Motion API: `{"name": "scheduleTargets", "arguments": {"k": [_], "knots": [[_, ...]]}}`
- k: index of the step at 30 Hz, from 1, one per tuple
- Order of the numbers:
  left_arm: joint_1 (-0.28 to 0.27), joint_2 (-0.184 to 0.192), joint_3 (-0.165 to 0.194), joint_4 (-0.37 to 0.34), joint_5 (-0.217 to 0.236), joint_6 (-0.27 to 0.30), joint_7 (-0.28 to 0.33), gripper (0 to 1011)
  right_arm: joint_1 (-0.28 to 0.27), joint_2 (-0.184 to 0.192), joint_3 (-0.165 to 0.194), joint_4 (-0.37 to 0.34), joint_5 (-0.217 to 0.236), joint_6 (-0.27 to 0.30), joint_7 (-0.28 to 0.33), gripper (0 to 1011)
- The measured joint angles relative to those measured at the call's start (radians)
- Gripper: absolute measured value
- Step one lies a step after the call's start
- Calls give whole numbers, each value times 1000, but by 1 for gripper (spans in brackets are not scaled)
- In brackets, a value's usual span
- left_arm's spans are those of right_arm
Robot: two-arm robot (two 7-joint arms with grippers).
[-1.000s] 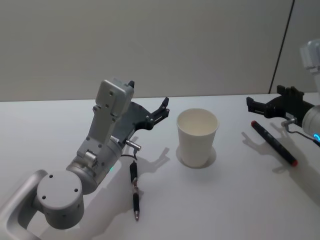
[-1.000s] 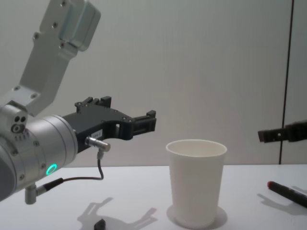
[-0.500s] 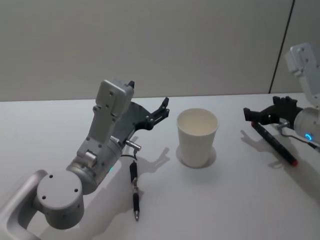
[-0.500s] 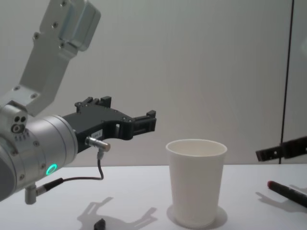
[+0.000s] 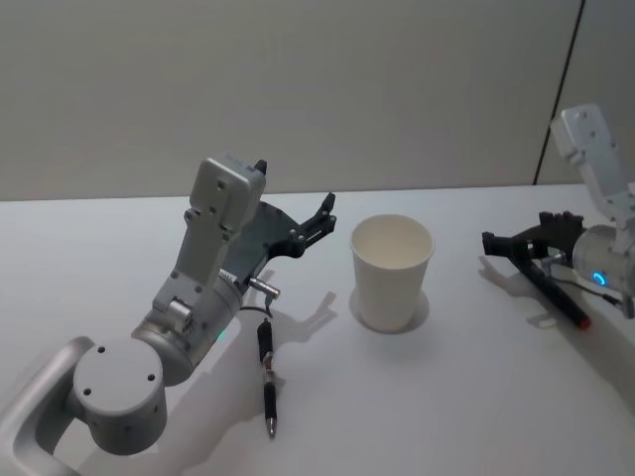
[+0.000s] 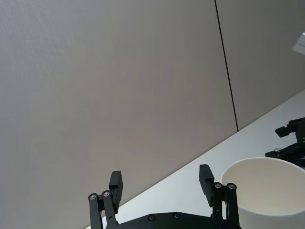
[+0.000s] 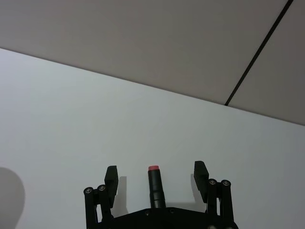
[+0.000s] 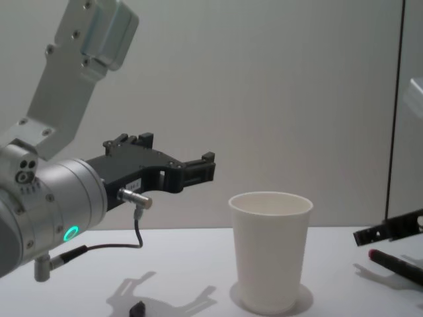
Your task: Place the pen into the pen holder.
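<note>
Since 1 s ago the right tool [image 7: 156, 172] has been lowered toward the counter [image 5: 446, 397], fingers spread either side of the red-tipped pen [image 5: 559, 295], not clenched. Nearest, a black pen [image 5: 268, 382] is seen by the left arm. The left tool [image 6: 161, 177] is held raised, released, beside the pen holder [image 5: 392, 273], mid-counter, well apart from the red-tipped pen.

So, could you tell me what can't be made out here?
Red-tipped pen: the open right claw covers its far end in the head view, and most of it in the right wrist view.
Black pen: the chest view's bottom edge cuts off all but one end.
Pen holder: its wall hides the inside in the chest view.
Left claw, open beside the holder: cut off by the left wrist view's bottom edge.
</note>
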Motion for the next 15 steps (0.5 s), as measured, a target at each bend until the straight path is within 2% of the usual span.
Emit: {"name": "scheduleTargets", "arguments": {"k": [15], "knots": [[0,0,0,0,0,0,0,1001,25,-21,3,85,33,38,-18,1001]]}}
